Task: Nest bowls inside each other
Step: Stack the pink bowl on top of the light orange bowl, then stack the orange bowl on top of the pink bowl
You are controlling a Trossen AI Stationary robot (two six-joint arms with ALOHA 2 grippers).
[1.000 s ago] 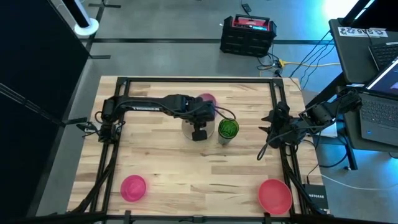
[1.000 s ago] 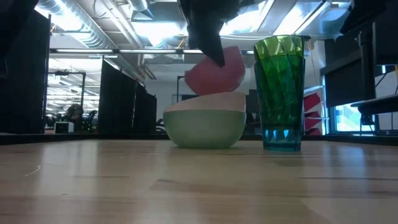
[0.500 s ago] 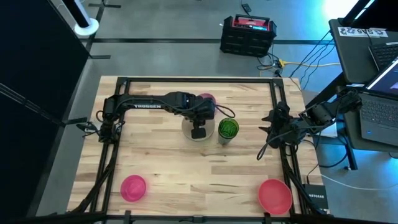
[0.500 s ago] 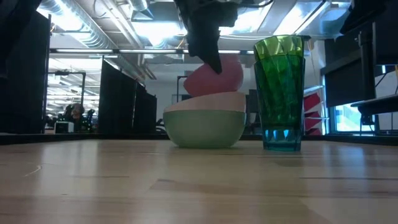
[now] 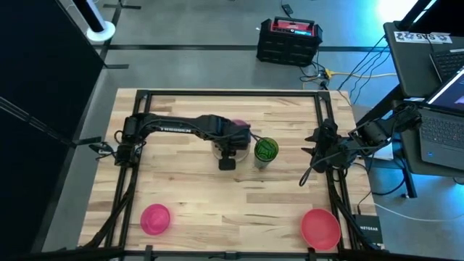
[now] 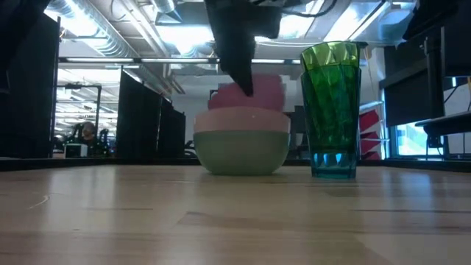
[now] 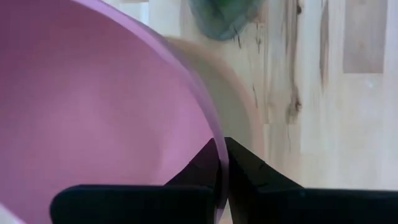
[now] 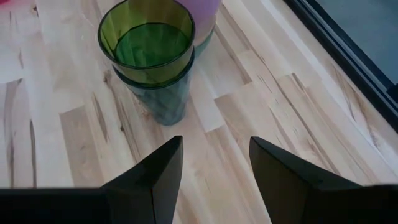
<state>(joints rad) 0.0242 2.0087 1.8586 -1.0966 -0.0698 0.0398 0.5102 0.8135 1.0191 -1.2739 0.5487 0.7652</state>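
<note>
A mint-green bowl [image 6: 243, 152] stands mid-table with a pale pink bowl [image 6: 243, 118] nested in it. A pink bowl [image 6: 257, 93] sits level in that stack, its lower part hidden behind the pale pink rim. My left gripper [image 7: 222, 148] comes down from above and is shut on it. Beside the stack an olive-green cup-shaped bowl [image 8: 147, 34] stands inside a teal one [image 8: 158, 93]. Another pink bowl [image 5: 155, 219] and a red bowl [image 5: 320, 227] rest near the front edge. My right gripper [image 8: 214, 155] hangs open at the right side, touching nothing. My left gripper pinches the pink bowl's rim [image 7: 214, 134], one finger inside the bowl and one outside its wall. The fingers [image 6: 244, 81] come from above, slanting down. The bowl sits level, mouth up, with its lower part inside the pale pink bowl.
A black frame [image 5: 217, 93] runs round the wooden table. The nested cup-shaped pair [image 5: 265, 149] stands close to the right of the stack. Bare wood lies between the stack and the two bowls at the front edge.
My left gripper has gone down and tipped more steeply. The pink bowl, held tilted above the stack a second ago, has levelled out and sunk into the pale pink bowl. The grip has stayed shut.
</note>
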